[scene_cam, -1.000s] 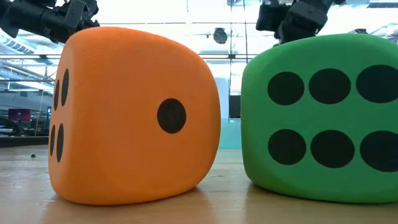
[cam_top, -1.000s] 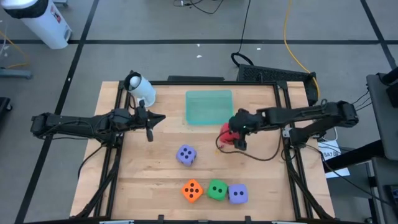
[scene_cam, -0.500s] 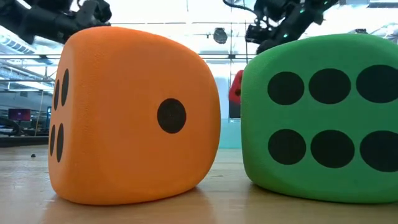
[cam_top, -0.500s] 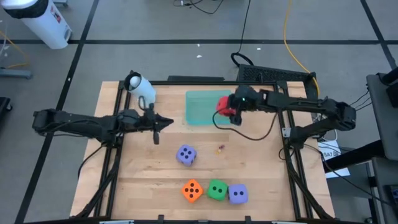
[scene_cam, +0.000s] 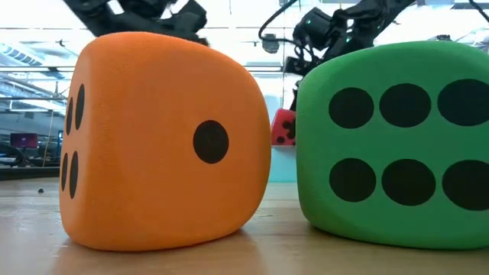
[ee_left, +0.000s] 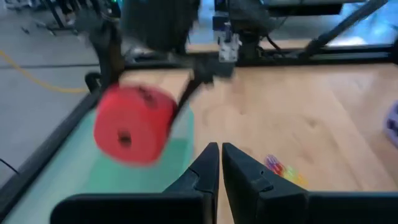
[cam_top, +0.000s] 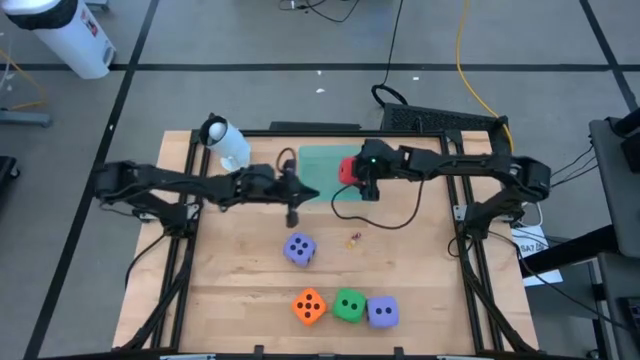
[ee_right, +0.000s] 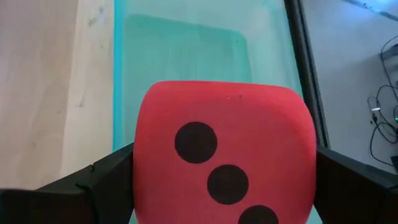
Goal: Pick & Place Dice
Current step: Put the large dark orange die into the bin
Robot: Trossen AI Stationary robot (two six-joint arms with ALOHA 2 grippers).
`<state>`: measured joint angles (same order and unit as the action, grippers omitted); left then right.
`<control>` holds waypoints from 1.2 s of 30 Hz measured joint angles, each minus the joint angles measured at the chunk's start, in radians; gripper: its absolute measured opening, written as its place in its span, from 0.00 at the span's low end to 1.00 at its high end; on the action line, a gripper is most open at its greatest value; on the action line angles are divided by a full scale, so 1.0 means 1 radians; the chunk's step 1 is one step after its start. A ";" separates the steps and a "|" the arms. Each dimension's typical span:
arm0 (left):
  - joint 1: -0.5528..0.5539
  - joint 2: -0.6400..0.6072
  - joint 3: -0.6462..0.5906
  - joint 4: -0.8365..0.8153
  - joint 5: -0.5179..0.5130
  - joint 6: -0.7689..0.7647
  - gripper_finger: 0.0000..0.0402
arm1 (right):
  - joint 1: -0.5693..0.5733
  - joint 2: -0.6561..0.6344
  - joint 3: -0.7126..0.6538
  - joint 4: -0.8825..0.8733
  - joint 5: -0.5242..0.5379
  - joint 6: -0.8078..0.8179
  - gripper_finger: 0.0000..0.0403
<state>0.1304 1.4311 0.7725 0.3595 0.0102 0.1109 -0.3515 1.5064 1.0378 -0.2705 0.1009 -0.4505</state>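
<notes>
The red die [cam_top: 349,170] is up in my right gripper [cam_top: 356,178], above the translucent teal tray [cam_top: 322,160] at the table's far middle. One purple-blue die [cam_top: 299,249] sits alone on the table's middle. The orange die [cam_top: 310,306], the green die [cam_top: 348,305] and the second purple-blue die [cam_top: 382,313] stand in a row by the near edge. My left gripper [cam_top: 292,214] is shut on nothing, beside the tray's near-left corner, above the lone purple-blue die. The low view is filled by the orange die [scene_cam: 164,141] and green die [scene_cam: 393,145]. My right gripper pinches the red die between its two fingers [ee_right: 102,183], one on each of two opposite side faces [ee_right: 146,162]. The arm reaches in from the table's right. The die is lifted clear and hangs over the tray, its three-pip face [ee_right: 227,180] toward the wrist camera.
A white cylinder [cam_top: 226,142] lies at the table's far-left corner. A small coloured scrap [cam_top: 354,238] lies on the wood right of the lone purple-blue die. A cable loops from the right arm over the table. Bare wood lies between the tray and the near row.
My right gripper has carried the red die from right of the table's middle toward the far edge and left, over the tray. My left gripper has moved toward the table's right, from the left side to beside the tray.
</notes>
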 joint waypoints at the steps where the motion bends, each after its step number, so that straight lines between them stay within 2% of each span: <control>1: 0.003 0.031 0.034 -0.006 0.000 0.011 0.06 | 0.000 0.005 0.000 -0.012 0.000 0.001 0.93; 4: 0.017 0.119 0.145 -0.067 0.027 0.037 0.01 | 0.000 0.017 -0.001 -0.006 -0.001 0.008 0.93; 9: 0.043 0.257 0.294 -0.162 0.034 0.042 0.02 | 0.004 0.014 -0.001 0.003 -0.002 0.006 0.93; 15: 0.073 0.375 0.418 -0.183 0.034 0.036 0.02 | 0.024 0.005 0.000 0.013 -0.002 -0.007 0.93; 24: 0.125 0.414 0.467 -0.252 0.047 -0.033 0.02 | 0.079 0.006 0.000 0.036 0.007 -0.047 0.94; 28: 0.150 0.413 0.468 -0.269 0.097 -0.081 0.01 | 0.084 0.008 -0.002 0.058 0.017 -0.063 0.94; 36: 0.174 0.412 0.469 -0.295 0.137 -0.121 0.01 | 0.084 -0.005 -0.002 0.056 0.029 -0.003 0.94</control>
<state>0.3046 1.8435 1.2411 0.0648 0.1468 -0.0099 -0.2676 1.5009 1.0359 -0.2142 0.1296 -0.4530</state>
